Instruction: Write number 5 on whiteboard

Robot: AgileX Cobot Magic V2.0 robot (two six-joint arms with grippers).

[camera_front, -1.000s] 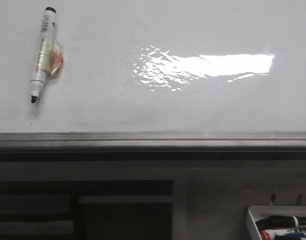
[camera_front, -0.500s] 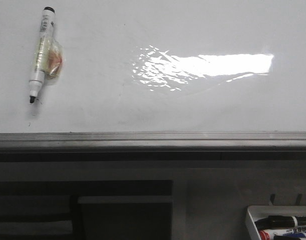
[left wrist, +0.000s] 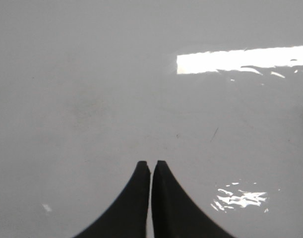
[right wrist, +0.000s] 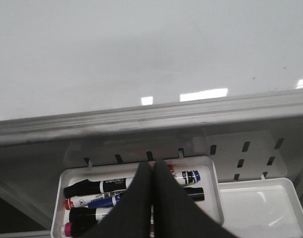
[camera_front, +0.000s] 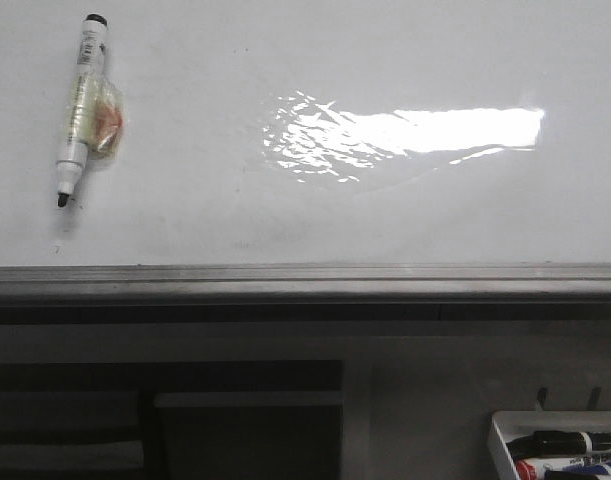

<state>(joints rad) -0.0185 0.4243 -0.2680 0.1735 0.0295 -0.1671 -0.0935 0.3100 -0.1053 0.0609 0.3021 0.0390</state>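
lying flat near the board's (camera_front: 285, 200) upper left in the front view is a marker (camera_front: 80, 105), uncapped, black tip toward the grey rail (camera_front: 305, 280); no 5 shows on the glossy white surface, only a bright light patch (camera_front: 405, 135). the left gripper (left wrist: 151, 164) hangs over bare board with fingers pinched together on nothing, and the right gripper (right wrist: 152, 163), likewise closed and empty, sits above the tray (right wrist: 211, 171) of markers (right wrist: 106, 186) below the rail.
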